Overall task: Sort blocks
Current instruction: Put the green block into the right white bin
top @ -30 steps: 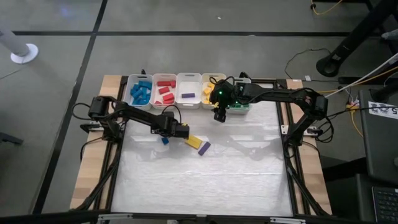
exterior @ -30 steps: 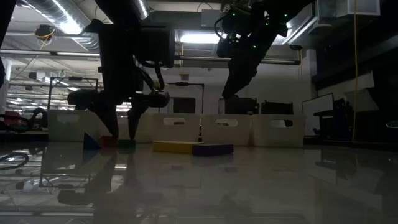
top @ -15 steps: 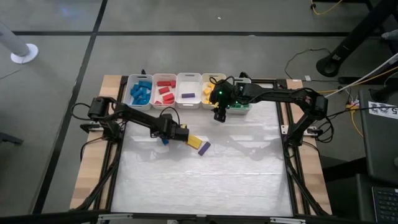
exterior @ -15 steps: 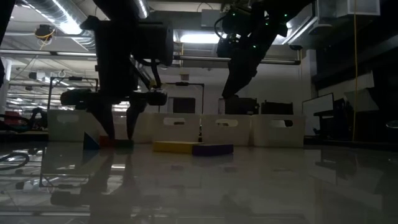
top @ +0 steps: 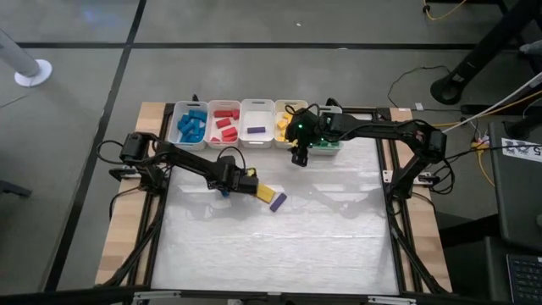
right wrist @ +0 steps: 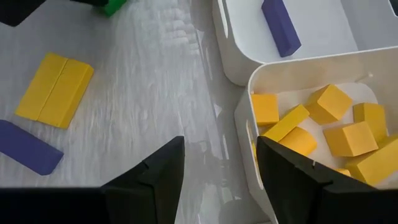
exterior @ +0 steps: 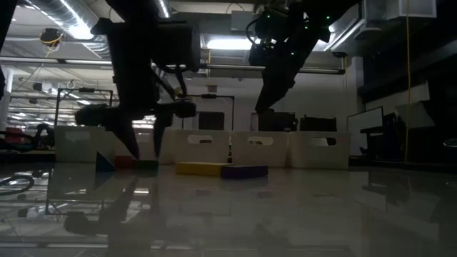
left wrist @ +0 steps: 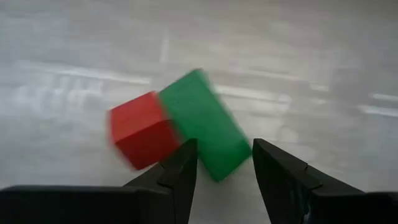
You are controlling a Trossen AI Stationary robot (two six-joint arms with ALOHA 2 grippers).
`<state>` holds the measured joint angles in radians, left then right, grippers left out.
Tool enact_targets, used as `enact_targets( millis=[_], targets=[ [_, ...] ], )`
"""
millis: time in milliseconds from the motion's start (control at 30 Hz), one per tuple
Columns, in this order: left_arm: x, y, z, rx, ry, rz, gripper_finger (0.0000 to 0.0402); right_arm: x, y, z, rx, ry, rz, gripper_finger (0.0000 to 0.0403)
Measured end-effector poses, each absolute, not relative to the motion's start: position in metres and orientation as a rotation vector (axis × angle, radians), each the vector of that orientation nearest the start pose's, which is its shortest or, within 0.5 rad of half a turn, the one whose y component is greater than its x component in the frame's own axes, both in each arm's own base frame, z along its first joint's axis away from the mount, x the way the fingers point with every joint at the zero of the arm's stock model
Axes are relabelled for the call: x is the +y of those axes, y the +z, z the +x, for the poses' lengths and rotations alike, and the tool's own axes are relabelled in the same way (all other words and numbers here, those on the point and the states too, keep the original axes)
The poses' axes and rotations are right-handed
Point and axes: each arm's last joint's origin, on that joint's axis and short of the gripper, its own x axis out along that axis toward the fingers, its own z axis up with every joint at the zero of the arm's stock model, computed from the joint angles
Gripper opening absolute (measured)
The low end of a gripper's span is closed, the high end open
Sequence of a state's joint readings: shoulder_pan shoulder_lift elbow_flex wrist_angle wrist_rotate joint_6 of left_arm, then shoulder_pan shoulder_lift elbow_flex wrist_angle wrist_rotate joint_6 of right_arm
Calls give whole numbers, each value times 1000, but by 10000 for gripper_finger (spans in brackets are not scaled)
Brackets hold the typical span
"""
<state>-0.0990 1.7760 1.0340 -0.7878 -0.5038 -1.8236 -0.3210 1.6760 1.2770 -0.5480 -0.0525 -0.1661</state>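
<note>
We see the left gripper (left wrist: 224, 165) low over the glossy white table (top: 279, 246), w/ its two dark fingers (left wrist: 180, 168) spread and nothing pinched; the small green rectangular block (left wrist: 205, 130) lies just ahead, one end poking partly btwn the fingertips. Touching its side is a small red cube-shaped block (left wrist: 140, 127). In the high view that pair sits under the left gripper (top: 240, 181), left of centre, nearer the far edge. Just right of it lie two flat yellow bar blocks side by side and a purple bar block (top: 276, 202), touching or nearly so. The right gripper (right wrist: 214, 165) hangs above the near edge of the white plastic bin of yellow blocks (right wrist: 252, 134), fingers apart and empty; next to it is the white bin holding one purple bar (right wrist: 227, 37). Further left along the far row are the bin of red blocks (top: 224, 125) and the bin of blue blocks (top: 191, 126). Re handling, we judge these blocks light, rigid and not fragile, prob. smooth-faced, so they may skid on the shiny top or twist out if pinched off-centre. We'd take the green one across its short width, mid-length, on the two long flat sides. It sits at an angle to the jaws, so the wrist likely needs a turn first. The red cube touching it is a risk: one finger could land on it or shove both blocks along.
</note>
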Motion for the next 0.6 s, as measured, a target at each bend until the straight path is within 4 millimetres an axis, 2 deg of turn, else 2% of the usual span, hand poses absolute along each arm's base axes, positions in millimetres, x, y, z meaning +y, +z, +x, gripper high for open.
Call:
enact_targets(
  millis=[167, 433, 600],
  targets=[
    [-15, 149, 306, 645, 1353, -984, 143, -110, 248, 336, 949, -170, 23, 200],
    [-14, 149, 305, 610, 1370, -987, 143, -110, 248, 336, 950, -170, 23, 200],
    [-20, 149, 305, 640, 1348, -992, 143, -110, 248, 336, 950, -170, 23, 200]
  ],
)
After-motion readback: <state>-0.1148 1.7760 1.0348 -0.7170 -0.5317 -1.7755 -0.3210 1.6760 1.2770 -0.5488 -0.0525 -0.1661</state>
